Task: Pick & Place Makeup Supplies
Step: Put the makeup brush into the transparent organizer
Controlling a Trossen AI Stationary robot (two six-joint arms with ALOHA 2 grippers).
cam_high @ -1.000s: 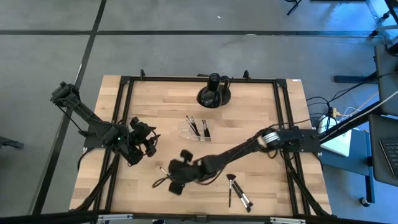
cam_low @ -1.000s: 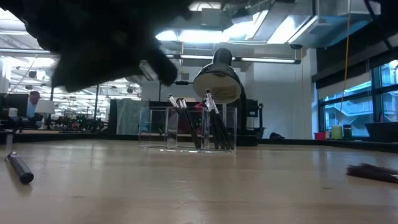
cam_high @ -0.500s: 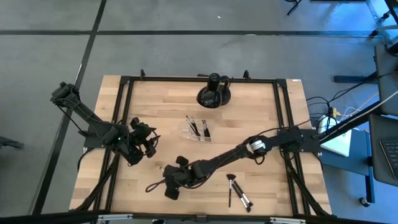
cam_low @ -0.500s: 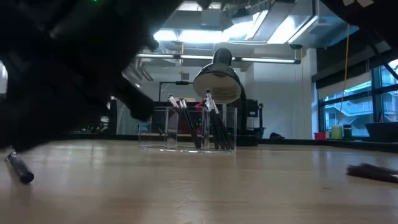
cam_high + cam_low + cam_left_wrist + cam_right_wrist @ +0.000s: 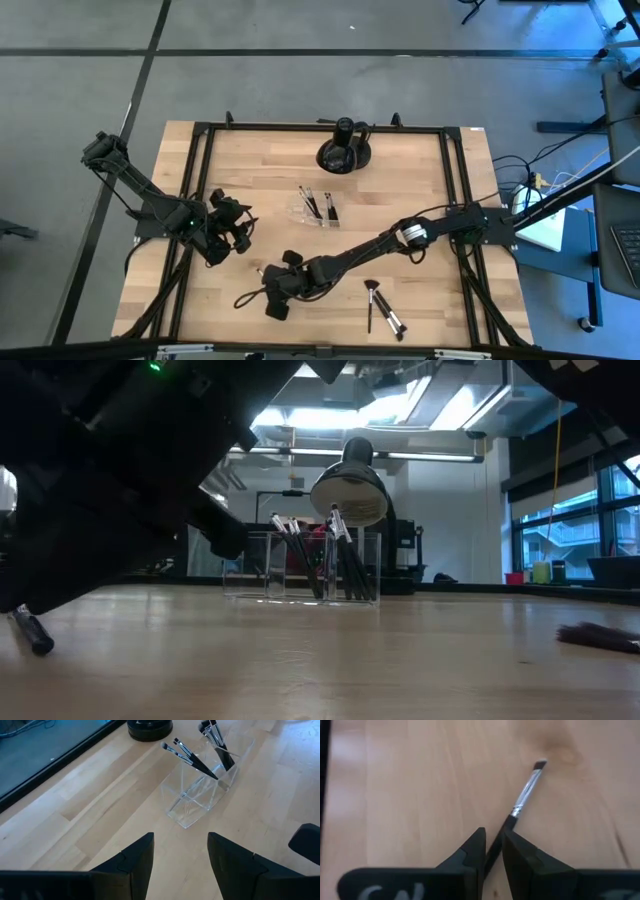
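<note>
A thin makeup brush (image 5: 525, 795) with a dark handle, silver ferrule and small flat tip lies flat on the wooden table near its front left; it also shows in the low view (image 5: 30, 630). My right gripper (image 5: 493, 836) is low over it, narrowly open, one finger on each side of the handle. In the high view the right gripper (image 5: 266, 282) is left of the table's middle, near the front. My left gripper (image 5: 180, 855) hangs open and holds nothing at the left side (image 5: 240, 228), facing the clear organiser (image 5: 200, 795), where several brushes stand. My right gripper's fingers (image 5: 479, 845) stand on either side of the brush's dark handle (image 5: 506, 822), just behind the ferrule, coming slanting down and lying along the brush. I cannot tell whether they touch it. The brush lies flat on the table.
The clear organiser (image 5: 318, 208) stands at the table's middle. A large black rounded object (image 5: 343, 152) is behind it at the far edge. More brushes (image 5: 380, 308) lie at the front right, one showing in the low view (image 5: 598, 637). The right arm fills the low view's left.
My right gripper has come down and toward the table's near left corner, tipping steeper, until its fingers straddle the brush on the table. For the last half second it has kept still. The brush has not moved.
</note>
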